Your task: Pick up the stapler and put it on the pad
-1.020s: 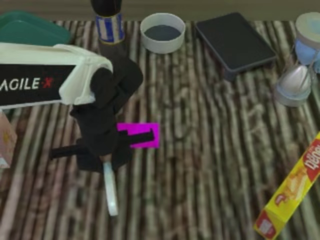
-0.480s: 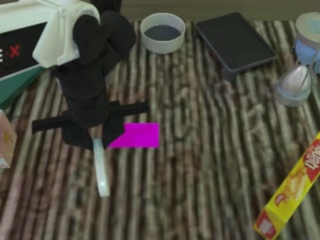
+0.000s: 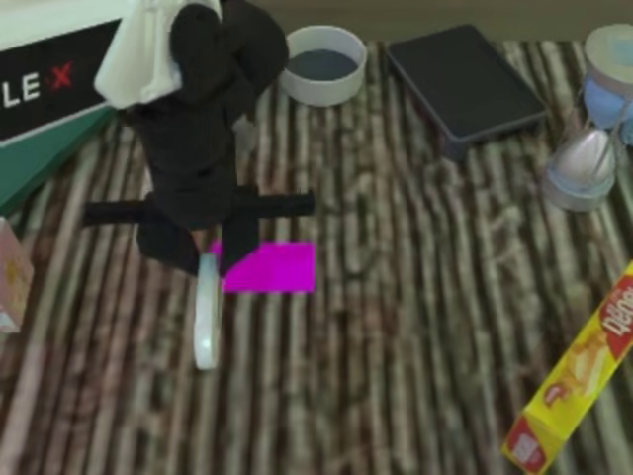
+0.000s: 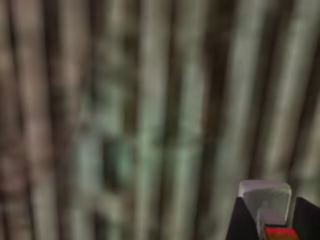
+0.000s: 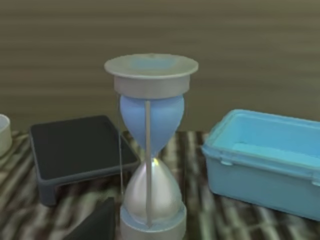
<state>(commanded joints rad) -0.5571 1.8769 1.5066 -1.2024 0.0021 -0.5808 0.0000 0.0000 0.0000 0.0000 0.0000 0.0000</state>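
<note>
Since half a second ago, left arm has shifted slightly rightward across the top view, carrying the stapler with it; pad no more exposed now.

Striped table (image 3: pixel 415 327) fills the scene.
Left gripper (image 3: pixel 205 259) hangs over the table's left half, fingers clamped on one end of the stapler (image 3: pixel 206 315). Stapler's pale bar projects from the fingers toward the near edge, its held end just off the pad's left edge.
Pad (image 3: pixel 272 268): flat magenta rectangle, immediately right of the gripper, partly under it.
Left wrist view: stapler tip (image 4: pixel 265 200) between dark fingers (image 4: pixel 242 222), blurred stripes behind.
Right gripper out of sight; its wrist view faces an hourglass (image 5: pixel 150 150).
</note>
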